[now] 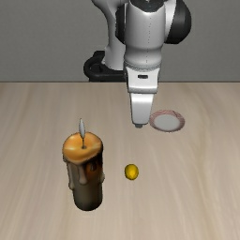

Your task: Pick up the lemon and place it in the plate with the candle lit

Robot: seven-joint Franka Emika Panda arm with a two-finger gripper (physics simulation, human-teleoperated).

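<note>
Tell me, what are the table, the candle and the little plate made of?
The table looks like pale wood: faint grain lines and a matte top. The candle seems to be solid wax, dark and blotchy with an orange top. The plate looks like smooth ceramic, with a pinkish rim and a white middle, though it could be plastic.

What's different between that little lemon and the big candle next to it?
Size: the lemon is tiny, the candle far bigger. Shape: the lemon is roundish, the candle a tall upright cylinder. Colour: the lemon is plain yellow, the candle dark brown with an orange top. Both rest on the wooden table, apart, and neither is on the plate.
</note>
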